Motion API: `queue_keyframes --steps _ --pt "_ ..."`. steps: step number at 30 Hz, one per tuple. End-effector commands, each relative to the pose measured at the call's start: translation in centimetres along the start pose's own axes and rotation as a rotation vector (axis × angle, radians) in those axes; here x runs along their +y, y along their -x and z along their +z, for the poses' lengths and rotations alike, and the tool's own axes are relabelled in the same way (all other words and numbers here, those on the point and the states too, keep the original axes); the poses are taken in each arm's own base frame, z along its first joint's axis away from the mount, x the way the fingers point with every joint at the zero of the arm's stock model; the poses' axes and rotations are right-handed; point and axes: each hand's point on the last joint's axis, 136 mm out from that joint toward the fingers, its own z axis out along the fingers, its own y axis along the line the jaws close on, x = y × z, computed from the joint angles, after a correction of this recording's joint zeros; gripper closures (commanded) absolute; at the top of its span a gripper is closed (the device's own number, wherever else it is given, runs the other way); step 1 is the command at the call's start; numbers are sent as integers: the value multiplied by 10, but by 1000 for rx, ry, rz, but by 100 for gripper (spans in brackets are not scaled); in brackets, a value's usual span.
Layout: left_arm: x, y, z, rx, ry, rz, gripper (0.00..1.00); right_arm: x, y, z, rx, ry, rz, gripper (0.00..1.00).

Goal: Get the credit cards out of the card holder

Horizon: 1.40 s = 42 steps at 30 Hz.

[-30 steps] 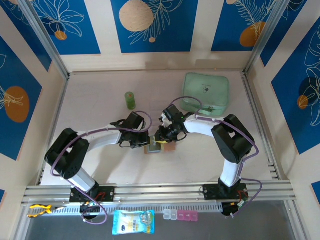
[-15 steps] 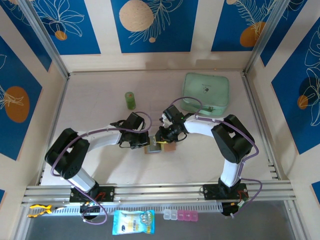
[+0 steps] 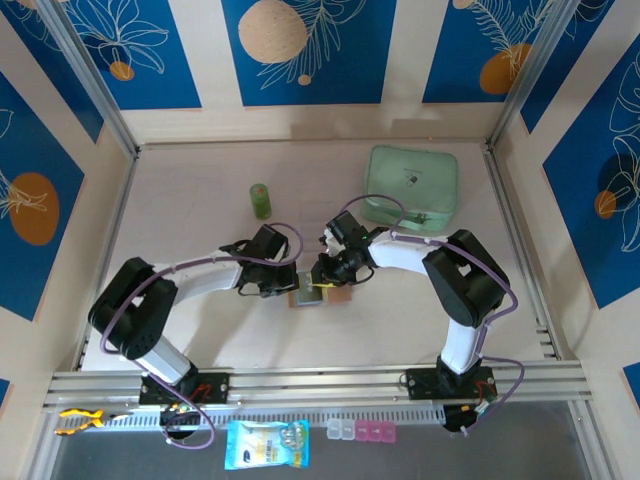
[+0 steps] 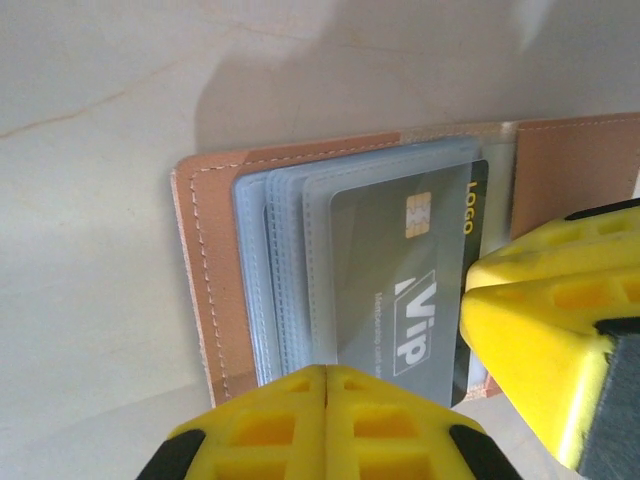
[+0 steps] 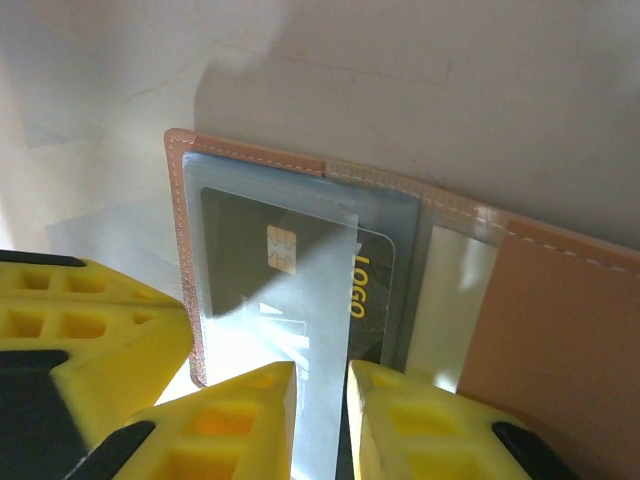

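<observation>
This is a robot test cell in a lab. A left arm (image 3: 190, 278) and a right arm (image 3: 455, 285) are bolted to an aluminium rail (image 3: 320, 382) at the edge of a pale table (image 3: 200, 335). Metal posts (image 3: 85, 75) and blue leaf-print panels (image 3: 300, 50) fence it in, and purple cables (image 3: 372, 196) loop along the arms.

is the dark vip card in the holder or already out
In. The dark card sits tucked inside a clear sleeve of the card holder, which lies spread open; the sleeve's plastic covers its face.

Our views bright and even: soft shadow on the tabletop (image 4: 330, 90), pale glare across the card holder's (image 5: 322, 300) sleeve.
</observation>
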Motion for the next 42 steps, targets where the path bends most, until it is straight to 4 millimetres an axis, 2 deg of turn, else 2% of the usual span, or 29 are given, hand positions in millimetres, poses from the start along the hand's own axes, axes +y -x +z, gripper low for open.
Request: queue_keyframes --steps 1,26,31,37,42 --pt "-1 0 -6 -13 2 2 96 -4 -6 -10 -3 -33 4 77" --pt "-24 3 0 19 -78 11 97 -4 -3 -28 -51 -50 24 77" --pt "-31 1 6 38 -114 7 97 6 -6 -24 -18 33 31 76" --pt "-11 -3 13 49 -26 18 97 2 -10 -20 -7 30 53 76" --pt "5 -11 19 70 15 16 97 -14 -11 -19 -13 -14 88 73"
